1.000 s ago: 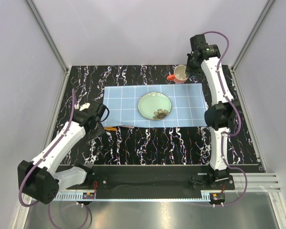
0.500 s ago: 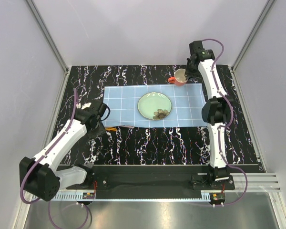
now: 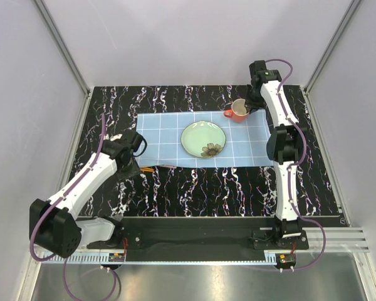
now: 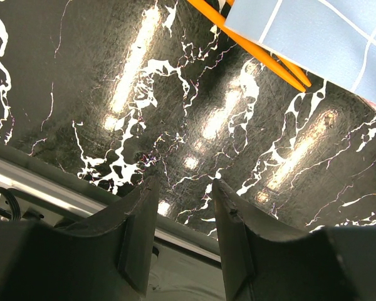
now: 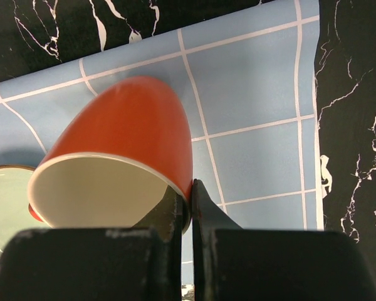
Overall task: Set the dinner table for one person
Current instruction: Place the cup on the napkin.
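The right fingers (image 5: 199, 210) are pinched on the rim of a red cup (image 5: 131, 125). The cup is held with its open top up, so its cream inside is seen at the lower left of the right wrist view. Whether the cup touches anything below it cannot be told. A light blue mat (image 3: 166, 135) with white lines is spread under it, and in the top view the cup is seen at the mat's upper right corner. A pale green plate (image 3: 203, 138) with a flower picture is set in the middle of the mat.

The left fingers (image 4: 138, 241) are spread apart with nothing between them, above the table (image 3: 207, 188). The table is black with white veins and fills the middle of the top view. Orange sticks (image 4: 257, 53) are seen at the top of the left wrist view, just beside the mat's corner.
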Available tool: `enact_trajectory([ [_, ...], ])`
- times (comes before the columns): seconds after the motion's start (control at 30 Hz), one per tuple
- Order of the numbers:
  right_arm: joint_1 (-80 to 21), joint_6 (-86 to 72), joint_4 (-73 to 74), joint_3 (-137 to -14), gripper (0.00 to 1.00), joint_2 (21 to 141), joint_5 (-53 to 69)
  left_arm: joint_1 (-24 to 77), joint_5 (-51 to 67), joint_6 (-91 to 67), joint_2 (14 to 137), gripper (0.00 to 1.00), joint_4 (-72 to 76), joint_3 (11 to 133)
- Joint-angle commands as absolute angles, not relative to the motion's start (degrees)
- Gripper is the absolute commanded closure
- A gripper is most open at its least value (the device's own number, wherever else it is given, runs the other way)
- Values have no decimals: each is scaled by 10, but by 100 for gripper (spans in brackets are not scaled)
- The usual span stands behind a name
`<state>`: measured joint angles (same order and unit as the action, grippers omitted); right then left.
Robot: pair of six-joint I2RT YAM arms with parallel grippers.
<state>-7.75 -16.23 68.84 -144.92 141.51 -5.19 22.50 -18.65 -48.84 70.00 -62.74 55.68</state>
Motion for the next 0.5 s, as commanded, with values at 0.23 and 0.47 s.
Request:
enact_trajectory([
  [0.23,-55,-150,668,-1474,100,1392,-69,224,-186,-478,700,56,-614,581],
  [0.47,-39,-149,669,-1466,100,1390,-59,224,-182,-478,708,56,-614,585],
])
